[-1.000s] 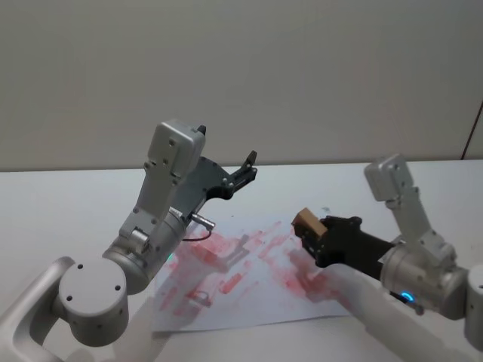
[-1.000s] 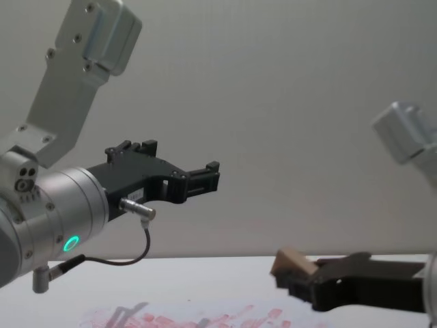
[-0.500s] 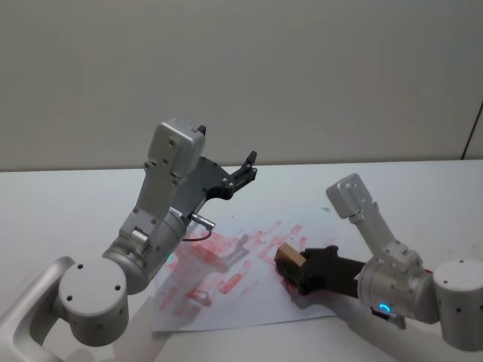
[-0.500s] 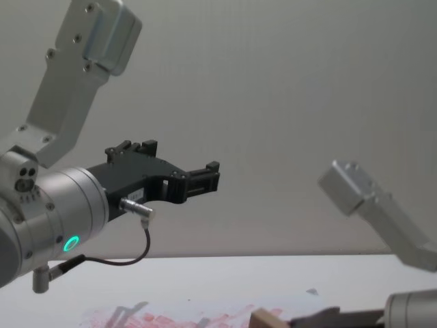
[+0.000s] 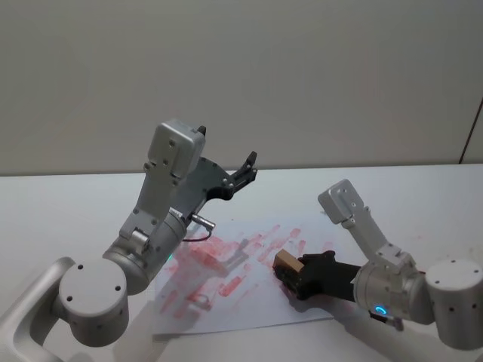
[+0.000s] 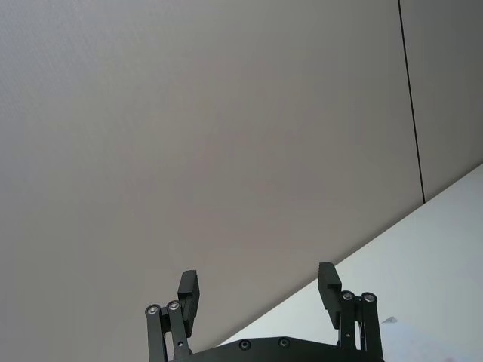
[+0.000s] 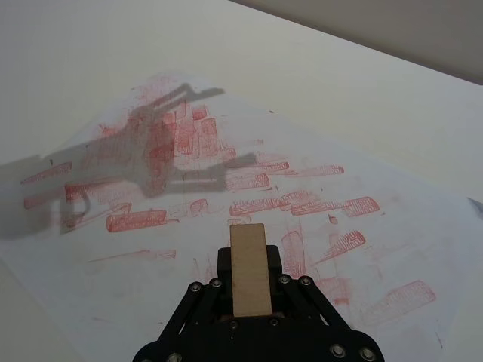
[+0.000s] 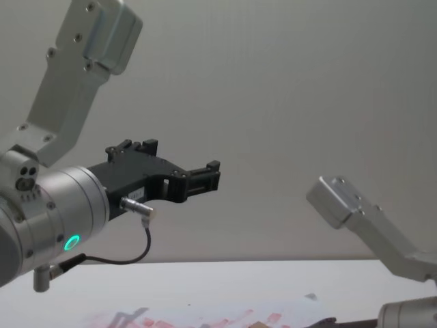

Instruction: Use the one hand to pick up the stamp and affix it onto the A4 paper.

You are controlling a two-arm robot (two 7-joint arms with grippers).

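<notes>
Head view: right pincer [image 5: 290, 270] clenched on the stamp [image 5: 284, 262], lower centre, low over the A4 paper [image 5: 219, 305]; left pincer [image 5: 247, 164] raised, upper centre, released. Right wrist view: stamp among red imprints, contact unclear. Pressing step; next likely a firm, flat push down.

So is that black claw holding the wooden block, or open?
Shut on it: the right gripper has its fingers tight against both sides of the stamp, over the A4 paper.
</notes>
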